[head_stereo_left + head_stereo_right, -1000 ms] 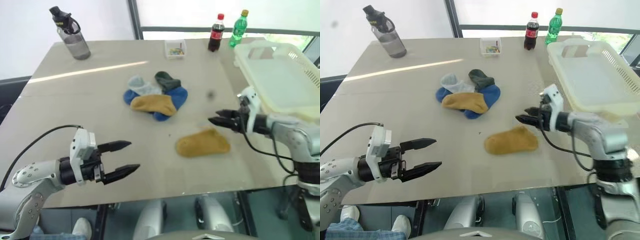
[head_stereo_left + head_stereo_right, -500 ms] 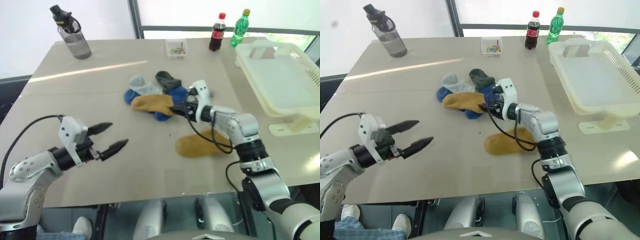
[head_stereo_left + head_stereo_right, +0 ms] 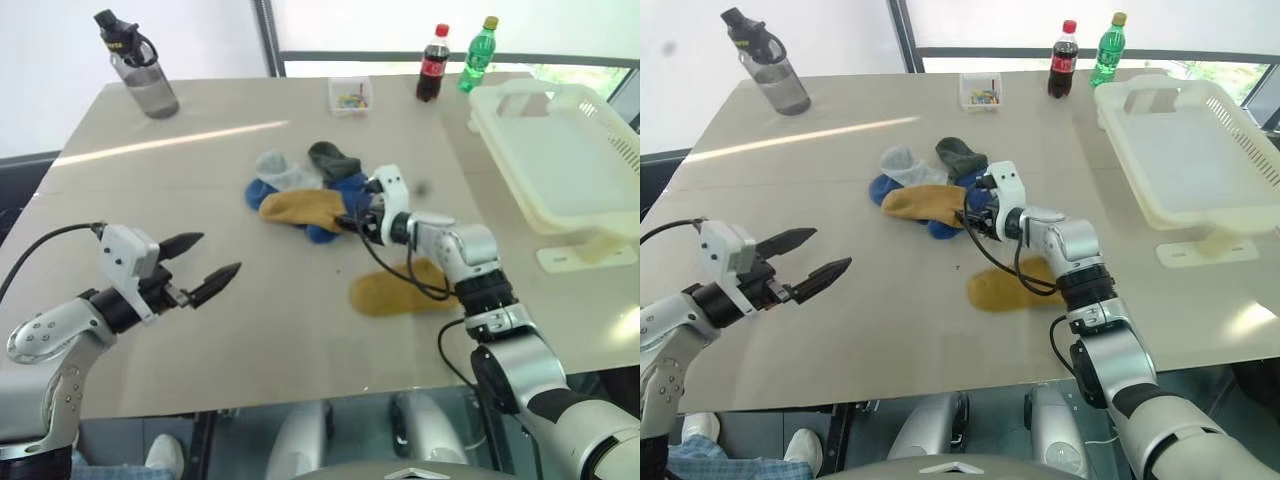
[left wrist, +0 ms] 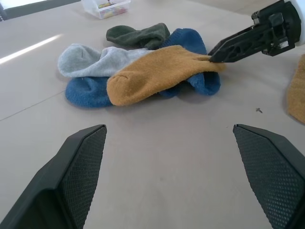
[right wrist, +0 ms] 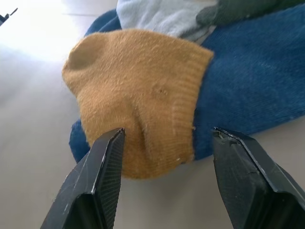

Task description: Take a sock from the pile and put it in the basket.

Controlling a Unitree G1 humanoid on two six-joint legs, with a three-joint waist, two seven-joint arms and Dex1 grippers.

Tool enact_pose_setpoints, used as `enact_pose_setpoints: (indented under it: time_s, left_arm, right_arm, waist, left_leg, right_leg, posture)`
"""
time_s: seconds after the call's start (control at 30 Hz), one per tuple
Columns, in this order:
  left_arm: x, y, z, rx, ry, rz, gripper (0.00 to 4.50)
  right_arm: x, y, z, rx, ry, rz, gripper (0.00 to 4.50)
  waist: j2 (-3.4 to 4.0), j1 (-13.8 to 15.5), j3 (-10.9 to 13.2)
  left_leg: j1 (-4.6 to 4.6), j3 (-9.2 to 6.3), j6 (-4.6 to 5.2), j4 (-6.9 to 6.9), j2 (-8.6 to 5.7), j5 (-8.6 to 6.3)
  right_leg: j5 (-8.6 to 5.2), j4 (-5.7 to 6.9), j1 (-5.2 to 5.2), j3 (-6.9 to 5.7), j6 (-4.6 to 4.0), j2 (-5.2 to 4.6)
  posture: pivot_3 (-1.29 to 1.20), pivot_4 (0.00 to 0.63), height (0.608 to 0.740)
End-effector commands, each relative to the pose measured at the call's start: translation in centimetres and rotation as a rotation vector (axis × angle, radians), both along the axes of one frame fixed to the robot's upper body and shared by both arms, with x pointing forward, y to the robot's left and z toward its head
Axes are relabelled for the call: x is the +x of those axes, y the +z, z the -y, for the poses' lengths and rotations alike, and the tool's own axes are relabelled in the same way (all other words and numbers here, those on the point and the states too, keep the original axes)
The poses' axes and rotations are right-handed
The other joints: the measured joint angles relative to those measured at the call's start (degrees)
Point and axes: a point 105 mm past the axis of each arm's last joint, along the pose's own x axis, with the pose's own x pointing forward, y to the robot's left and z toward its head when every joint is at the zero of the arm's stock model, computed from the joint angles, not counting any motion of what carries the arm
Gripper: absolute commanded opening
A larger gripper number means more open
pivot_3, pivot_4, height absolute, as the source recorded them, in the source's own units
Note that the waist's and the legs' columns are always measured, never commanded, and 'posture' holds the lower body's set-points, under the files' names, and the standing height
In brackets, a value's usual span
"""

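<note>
Right gripper (image 5: 164, 143) at the cuff of the mustard-yellow knit sock (image 5: 138, 95) atop the soft heap of blue, grey and green socks (image 3: 310, 190) mid-table, fingers spread, grasping nothing; left gripper (image 3: 210, 262) released, well apart; pale cream slotted plastic basket (image 3: 560, 150) at table's right; second mustard sock (image 3: 395, 290) lies near the pile.

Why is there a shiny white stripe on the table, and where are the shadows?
Left eye view: window light glares off the table as a bright streak near the water bottle. Left wrist view: the same streak shows, and the pile casts a soft shadow in front. Right wrist view: one corner is washed out white behind the mustard sock.
</note>
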Motion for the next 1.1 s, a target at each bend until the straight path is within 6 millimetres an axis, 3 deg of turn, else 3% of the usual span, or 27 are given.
enact_pose_setpoints:
  time_s: [0.03,0.07,0.2,0.43,0.6,0.8,1.1]
  left_arm:
    - [-0.1,1.2,0.0,0.021,0.000,0.056,4.50]
    - [-0.1,1.3,0.1,0.015,-0.003,0.059,4.50]
    - [0.0,1.5,0.3,0.013,-0.014,0.063,4.50]
    - [0.0,1.3,0.5,0.009,-0.025,0.054,4.50]
    - [-0.2,1.0,0.9,0.001,-0.046,0.035,4.50]
    - [-1.4,0.3,3.1,-0.037,-0.228,-0.080,4.50]
    - [-0.9,0.0,4.8,-0.022,-0.373,-0.139,4.50]
  right_arm:
    - [-0.4,1.1,-0.7,0.002,0.042,0.035,2.15]
    - [-0.4,1.0,-0.7,0.001,0.044,0.033,1.52]
    - [-0.5,1.0,-0.6,0.000,0.051,0.027,0.08]
    - [-0.6,1.5,-0.3,0.009,0.058,0.028,0.08]
    - [-0.8,3.8,1.0,-0.002,0.095,0.129,0.08]
    - [-1.9,5.1,5.3,-0.086,0.126,0.167,0.08]
    - [-4.6,3.3,10.6,-0.225,0.159,0.096,0.08]
  waist:
    - [0.00,-0.3,0.0]
    - [0.00,-0.4,0.0]
    - [0.00,-0.6,0.0]
    - [0.00,-0.6,0.0]
    - [0.01,-0.6,0.0]
    - [0.01,-0.4,0.0]
    - [0.01,-0.6,0.0]
  left_leg:
    - [0.00,0.00,0.00,0.00,0.00,0.00]
    - [0.00,0.00,0.00,0.00,0.00,0.00]
    - [0.01,-0.02,0.00,-0.01,0.00,0.00]
    - [0.01,-0.02,0.00,-0.02,0.00,0.00]
    - [0.00,-0.03,0.00,-0.02,-0.02,0.00]
    - [-0.01,-0.04,0.00,-0.04,-0.02,0.00]
    - [0.00,0.00,0.01,-0.04,-0.03,0.00]
  right_leg:
    - [0.00,0.00,0.00,0.00,0.00,0.00]
    - [0.00,0.00,0.00,0.00,0.00,0.00]
    - [0.00,0.00,0.00,0.00,0.00,0.00]
    - [0.00,0.00,0.00,0.00,0.00,-0.01]
    - [0.00,0.00,0.00,0.00,0.00,-0.04]
    - [0.00,-0.03,0.00,-0.02,0.00,-0.08]
    - [-0.01,-0.04,0.01,-0.03,0.01,-0.04]
  posture:
    - [0.00,0.150,0.740]
    - [0.00,0.150,0.740]
    - [0.00,0.150,0.740]
    - [0.00,0.150,0.740]
    - [0.00,0.150,0.740]
    - [0.00,0.150,0.740]
    - [0.00,0.150,0.740]
